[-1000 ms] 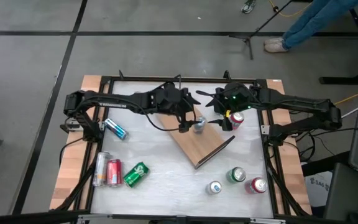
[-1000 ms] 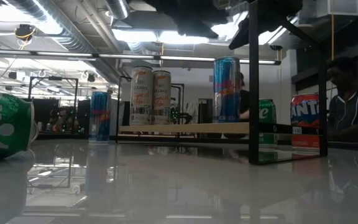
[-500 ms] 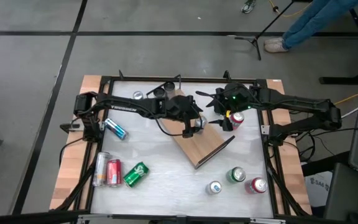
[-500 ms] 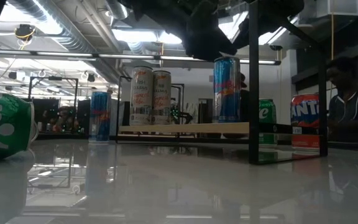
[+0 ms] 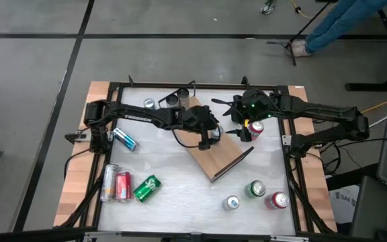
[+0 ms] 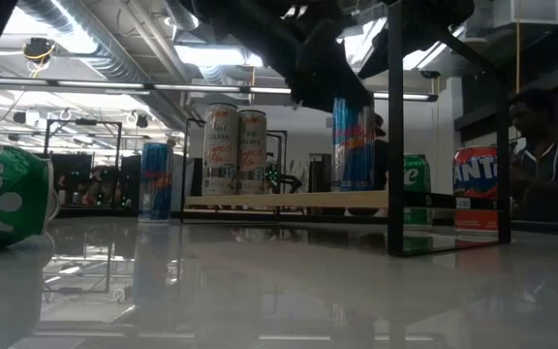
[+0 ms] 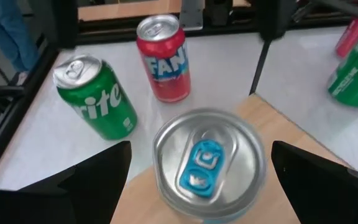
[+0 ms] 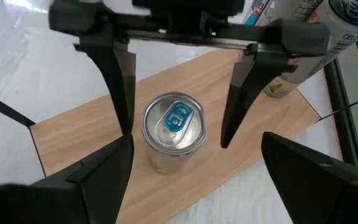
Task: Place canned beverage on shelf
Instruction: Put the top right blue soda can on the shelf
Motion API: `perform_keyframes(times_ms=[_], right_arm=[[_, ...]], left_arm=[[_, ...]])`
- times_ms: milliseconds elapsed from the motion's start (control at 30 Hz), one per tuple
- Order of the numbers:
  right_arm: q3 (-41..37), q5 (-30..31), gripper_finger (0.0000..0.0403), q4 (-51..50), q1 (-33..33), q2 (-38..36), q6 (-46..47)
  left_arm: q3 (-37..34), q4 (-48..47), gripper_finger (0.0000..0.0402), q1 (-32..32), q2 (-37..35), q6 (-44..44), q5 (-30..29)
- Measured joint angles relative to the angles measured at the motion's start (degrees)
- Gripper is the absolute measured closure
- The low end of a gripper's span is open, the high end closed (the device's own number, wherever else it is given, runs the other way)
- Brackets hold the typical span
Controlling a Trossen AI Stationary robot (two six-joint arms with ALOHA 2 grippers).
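A slim blue can (image 7: 207,163) with a silver top and blue tab stands upright near the middle of the light-brown wooden shelf (image 5: 215,156), which lies on the white table. My left gripper (image 5: 210,136) is open over this can, one finger (image 8: 122,87) on either side of it, apart from its wall. In the low view the gripper's dark fingers hang down at the can's top (image 6: 354,107). My right gripper (image 5: 242,130) waits open just to the right of the shelf's middle, above a red can (image 5: 255,128).
A Sprite can (image 7: 98,96) and a Fanta can (image 7: 165,59) stand beyond the shelf. Three cans (image 5: 123,186) lie at the near left, a blue one (image 5: 124,139) farther back. Upright cans (image 5: 254,189) stand near right, others (image 5: 173,99) at the far edge. A person (image 6: 541,155) sits behind.
My left gripper has sunk and gone toward the table's right, over the blue can on the shelf; its open fingers now stand on either side of the can's top. The can and the shelf have stayed where they were.
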Motion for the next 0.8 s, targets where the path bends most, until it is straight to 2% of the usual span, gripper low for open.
perform_keyframes(times_ms=[400, 567, 800], right_arm=[[0.00, 0.00, 0.0061, 0.00, 0.00, 0.02, 0.00], [0.02, 0.00, 0.0061, 0.00, 0.00, 0.02, 0.00], [0.02, 0.00, 0.0061, 0.00, 0.00, 0.02, 0.00]], left_arm=[[0.00, -0.06, 0.0034, 0.00, 0.08, -1.02, -1.39], [0.00, -0.06, 0.0076, -0.02, 0.08, -1.07, -1.39], [0.00, -0.06, 0.0159, -0.02, 0.08, -1.12, -1.37]])
